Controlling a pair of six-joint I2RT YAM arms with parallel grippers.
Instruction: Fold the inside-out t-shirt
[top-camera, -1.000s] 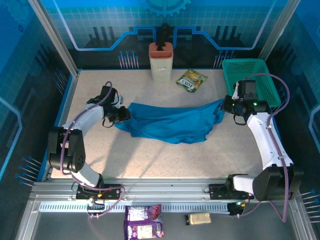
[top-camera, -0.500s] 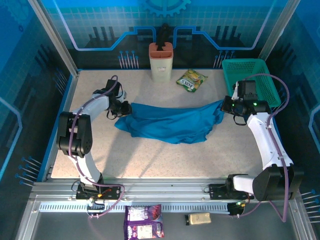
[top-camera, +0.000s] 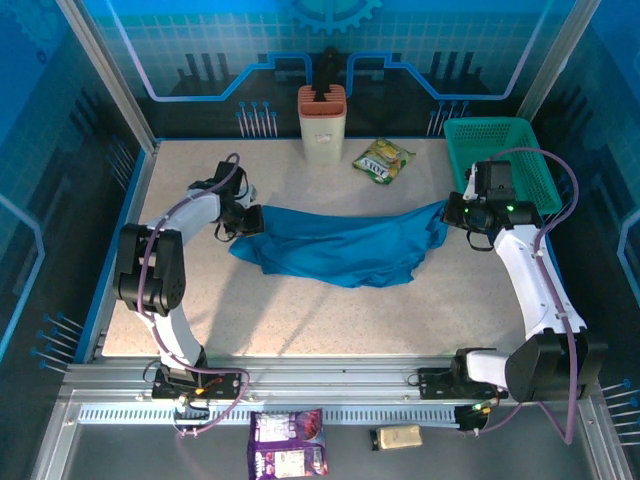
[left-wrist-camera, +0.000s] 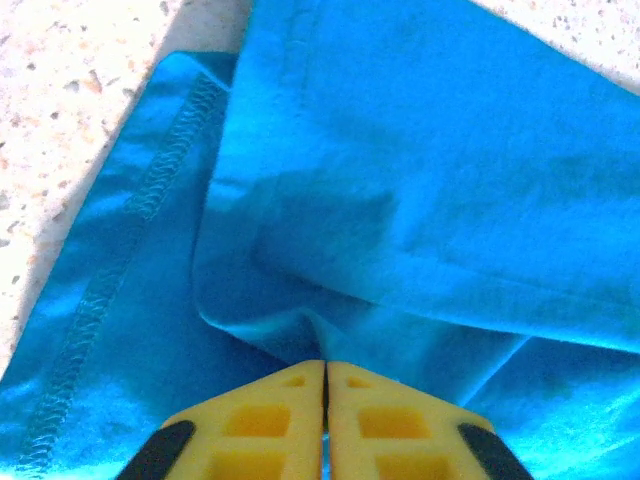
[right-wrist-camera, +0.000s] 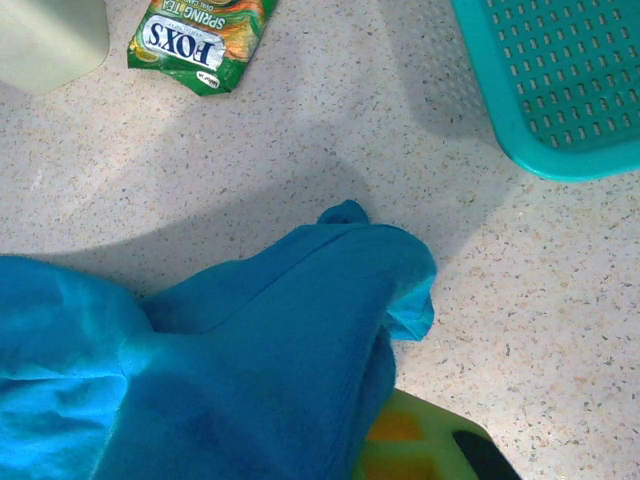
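Blue cloth t-shirt: light, limp, slides easily; take hems. Left tool pinched shut on frame-left end, right tool clamped on frame-right end.

Matt cloth t-shirt on smooth, speckled table

A robot lab's test cell — a speckled table walled in by blue panels printed with gears and circuit lines, framed by aluminium posts, with a left arm and a right arm bolted to a metal rail at the near edge.
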